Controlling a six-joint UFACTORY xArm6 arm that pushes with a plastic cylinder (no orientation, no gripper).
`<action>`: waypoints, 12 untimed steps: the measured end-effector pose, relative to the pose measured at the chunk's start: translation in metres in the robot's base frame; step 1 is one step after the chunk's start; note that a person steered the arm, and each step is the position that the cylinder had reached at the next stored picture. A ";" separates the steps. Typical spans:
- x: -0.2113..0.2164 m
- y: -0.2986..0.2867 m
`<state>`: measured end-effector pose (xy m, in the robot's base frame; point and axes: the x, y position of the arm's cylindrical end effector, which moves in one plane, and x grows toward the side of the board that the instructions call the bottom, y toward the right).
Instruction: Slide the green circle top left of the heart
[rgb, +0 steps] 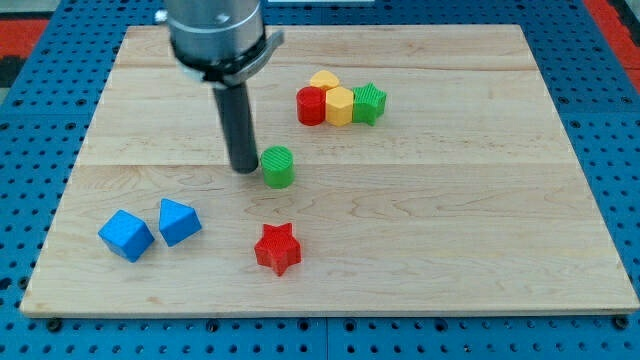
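The green circle (278, 166) stands near the middle of the wooden board (480, 220). My tip (243, 168) is down on the board just to the view's left of the green circle, close to it or touching it. A yellow block that looks like a heart (324, 80) sits at the top of a tight cluster above and to the right of the green circle. In that cluster it touches a red circle (311, 105) and a yellow hexagon (340, 105), but not a green star (368, 102).
A red star (277, 248) lies below the green circle. Two blue blocks (126, 235) (179, 221) lie side by side at the lower left. The arm's grey body (215, 35) hangs over the board's top left.
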<state>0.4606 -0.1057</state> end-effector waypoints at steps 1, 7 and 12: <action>0.037 -0.019; -0.009 0.121; -0.001 0.068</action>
<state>0.4594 -0.0377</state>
